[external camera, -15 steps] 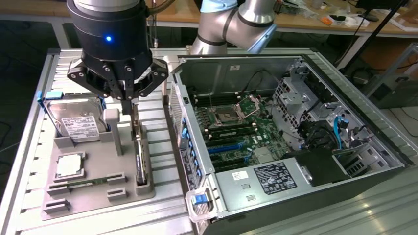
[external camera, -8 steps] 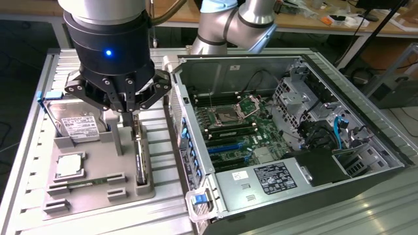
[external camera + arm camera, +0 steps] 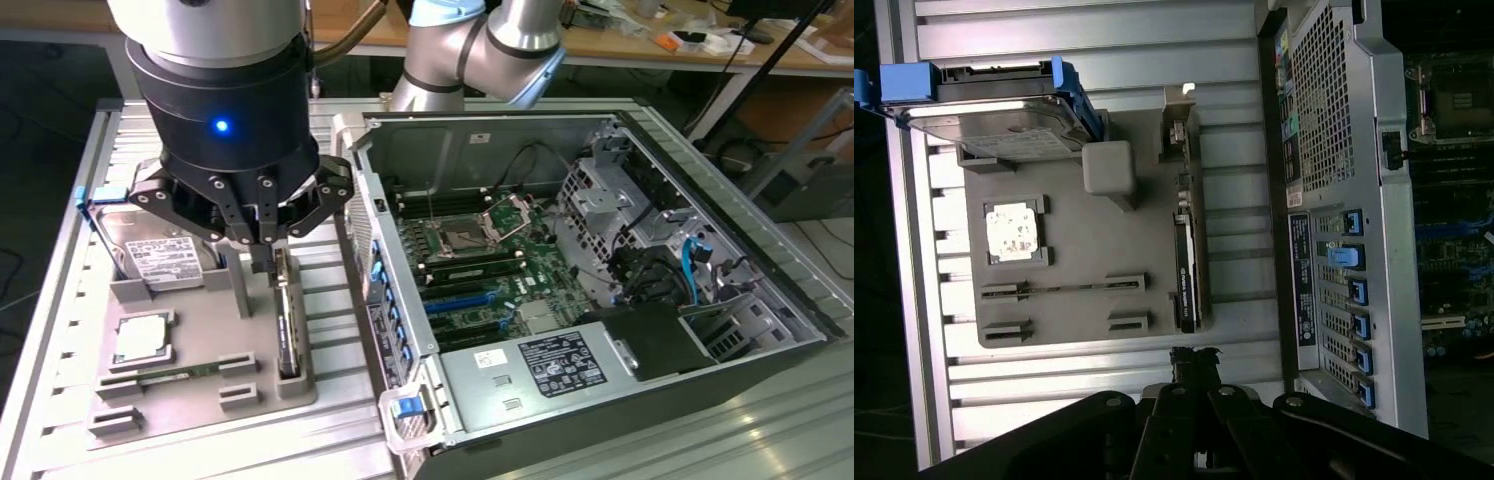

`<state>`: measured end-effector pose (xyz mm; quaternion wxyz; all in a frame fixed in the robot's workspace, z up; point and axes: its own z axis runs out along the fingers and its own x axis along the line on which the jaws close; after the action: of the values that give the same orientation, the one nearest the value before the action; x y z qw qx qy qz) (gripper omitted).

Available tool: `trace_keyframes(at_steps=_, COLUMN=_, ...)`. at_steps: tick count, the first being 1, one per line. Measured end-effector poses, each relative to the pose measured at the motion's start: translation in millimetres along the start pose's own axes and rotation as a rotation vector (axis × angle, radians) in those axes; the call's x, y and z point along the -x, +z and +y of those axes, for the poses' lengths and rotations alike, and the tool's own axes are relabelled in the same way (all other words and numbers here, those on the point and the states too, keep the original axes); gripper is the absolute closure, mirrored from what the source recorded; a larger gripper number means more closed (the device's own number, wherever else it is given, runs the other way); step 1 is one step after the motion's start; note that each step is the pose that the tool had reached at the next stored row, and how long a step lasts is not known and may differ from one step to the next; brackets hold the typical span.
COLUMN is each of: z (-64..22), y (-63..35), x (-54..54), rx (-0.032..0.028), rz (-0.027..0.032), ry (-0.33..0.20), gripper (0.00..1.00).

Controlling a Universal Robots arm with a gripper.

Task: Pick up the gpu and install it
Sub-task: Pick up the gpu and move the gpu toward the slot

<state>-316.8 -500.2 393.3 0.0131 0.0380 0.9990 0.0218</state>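
Gripper (image 3: 271, 245) hovers just above the gpu (image 3: 286, 322), fingertips pressed together and pinching nothing. The gpu stands on edge in a slot of the grey holder tray (image 3: 214, 330) on the table (image 3: 54, 350), beside the open computer case (image 3: 481, 118). Judgement: a sound grasp requires the jaws spread to straddle the card's thin upper edge. They should be centred along its length and descend squarely, clear of the hard drive (image 3: 160, 255).

Pincer (image 3: 275, 265) points straight down (jaws closed).

We see the gpu (image 3: 1187, 268), a thin dark card, standing on its long edge in a slot of the grey holder (image 3: 1069, 250), silver bracket (image 3: 1175, 135) at one end.
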Motion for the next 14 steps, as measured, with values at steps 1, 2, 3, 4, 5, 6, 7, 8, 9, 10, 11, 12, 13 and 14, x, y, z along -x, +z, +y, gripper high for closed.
trace_keyframes(at_steps=1, z=0.0, y=0.0, x=0.0, rx=0.0000, rz=0.0000, ry=0.000, gripper=0.89)
trace_keyframes(at_steps=2, z=0.0, y=0.0, x=0.0, rx=0.0000, rz=0.0000, ry=0.000, gripper=0.89)
trace_keyframes(at_steps=3, z=0.0, y=0.0, x=0.0, rx=0.0000, rz=0.0000, ry=0.000, gripper=0.89)
trace_keyframes(at_steps=4, z=0.0, y=0.0, x=0.0, rx=0.0000, rz=0.0000, ry=0.000, gripper=0.89)
trace_keyframes(at_steps=5, z=0.0, y=0.0, x=0.0, rx=-0.0001, rz=0.0000, ry=0.000, gripper=0.89)
trace_keyframes(at_steps=6, z=0.0, y=0.0, x=0.0, rx=0.0000, rz=0.0000, ry=0.000, gripper=0.89)
trace_keyframes(at_steps=7, z=0.0, y=0.0, x=0.0, rx=-0.0001, rz=0.0000, ry=0.000, gripper=0.89)
trace_keyframes(at_steps=8, z=0.0, y=0.0, x=0.0, rx=0.0000, rz=0.0000, ry=0.000, gripper=0.89)
trace_keyframes(at_steps=9, z=0.0, y=0.0, x=0.0, rx=0.0000, rz=0.0000, ry=0.000, gripper=0.89)
trace_keyframes(at_steps=10, z=0.0, y=0.0, x=0.0, rx=0.0000, rz=0.0000, ry=0.000, gripper=0.83)
trace_keyframes(at_steps=11, z=0.0, y=0.0, x=0.0, rx=0.0000, rz=0.0000, ry=0.000, gripper=0.76)
trace_keyframes(at_steps=12, z=0.0, y=0.0, x=0.0, rx=-0.0001, rz=0.0000, ry=0.000, gripper=0.76)
trace_keyframes(at_steps=13, z=0.0, y=0.0, x=0.0, rx=0.0000, rz=0.0000, ry=0.000, gripper=0.76)
trace_keyframes(at_steps=14, z=0.0, y=0.0, x=0.0, rx=0.0000, rz=0.0000, ry=0.000, gripper=0.71)
